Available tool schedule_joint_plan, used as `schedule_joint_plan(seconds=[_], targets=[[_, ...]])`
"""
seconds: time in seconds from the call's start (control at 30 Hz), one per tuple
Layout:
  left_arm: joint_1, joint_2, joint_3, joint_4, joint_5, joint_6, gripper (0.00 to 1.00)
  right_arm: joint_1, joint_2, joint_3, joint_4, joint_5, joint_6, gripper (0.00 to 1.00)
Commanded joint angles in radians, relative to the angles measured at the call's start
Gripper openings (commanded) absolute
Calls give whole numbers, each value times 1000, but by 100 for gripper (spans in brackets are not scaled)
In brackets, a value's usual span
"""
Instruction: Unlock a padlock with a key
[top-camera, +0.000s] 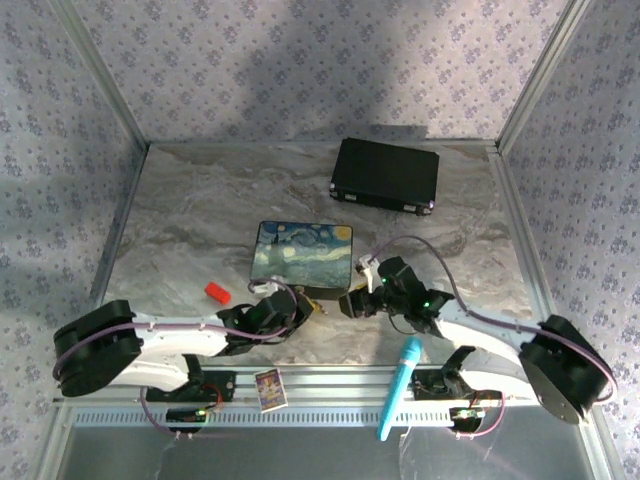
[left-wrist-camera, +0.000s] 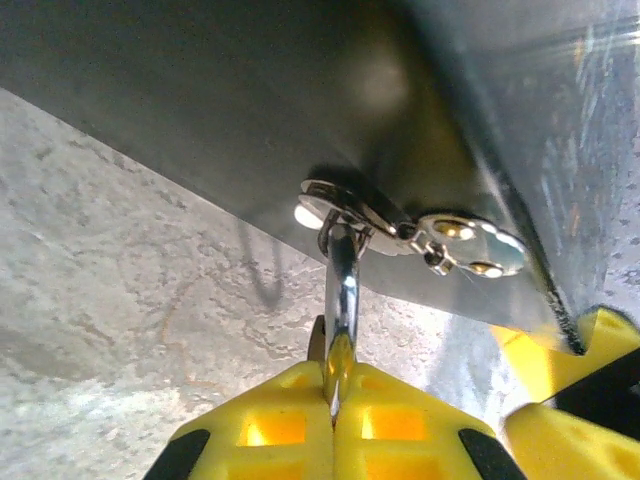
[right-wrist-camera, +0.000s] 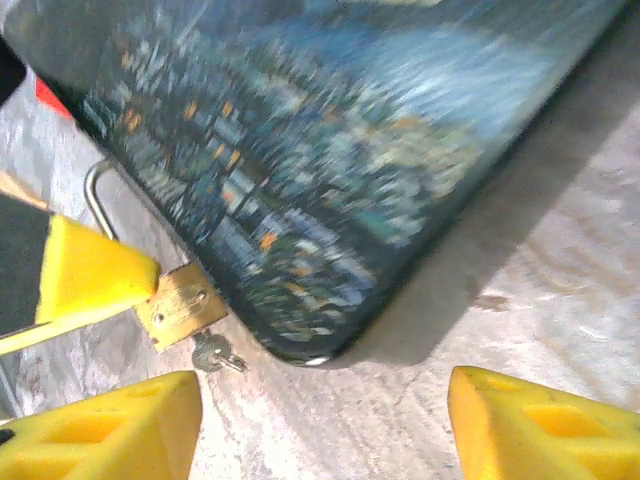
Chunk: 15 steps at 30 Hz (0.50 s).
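The left gripper (left-wrist-camera: 335, 390) has its ribbed yellow fingers (left-wrist-camera: 270, 425) pressed together on the padlock (right-wrist-camera: 181, 305), a tiny brass-gold block. Its thin silver shackle (right-wrist-camera: 94, 195) arches up past the finger. In the left wrist view a slim chrome bar runs from the pinch to the silver metal latch on the tin's side; whether a key sits in the lock cannot be told. The right gripper (right-wrist-camera: 325, 410) stands just beside the left one, and its blocky yellow fingers (right-wrist-camera: 545, 425) are spread wide with bare table between them. The padlock sits at the near corner of the tin (right-wrist-camera: 330, 150), right by its rounded edge, though contact cannot be told. The tin is flat with rounded corners, and its lid is painted with a swirling blue-and-yellow night sky. The table (top-camera: 190, 200) has a glossy grey-white marble pattern. Farther out lie a small red block (top-camera: 217, 292), a black rectangular case (top-camera: 385, 175), a teal pen-shaped tool (top-camera: 400, 385) and a small printed card (top-camera: 270, 388), its print too small to read.
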<state>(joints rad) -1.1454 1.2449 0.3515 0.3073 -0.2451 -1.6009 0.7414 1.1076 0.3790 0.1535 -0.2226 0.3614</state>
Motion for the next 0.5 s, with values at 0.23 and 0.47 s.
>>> schedule_joint_plan(seconds=[0.23, 0.47], targets=[[40, -32, 38, -233, -25, 130, 0, -73, 74, 207, -184, 119, 159, 82], [76, 0, 100, -392, -19, 239, 0, -52, 284, 365, -255, 163, 153, 79]])
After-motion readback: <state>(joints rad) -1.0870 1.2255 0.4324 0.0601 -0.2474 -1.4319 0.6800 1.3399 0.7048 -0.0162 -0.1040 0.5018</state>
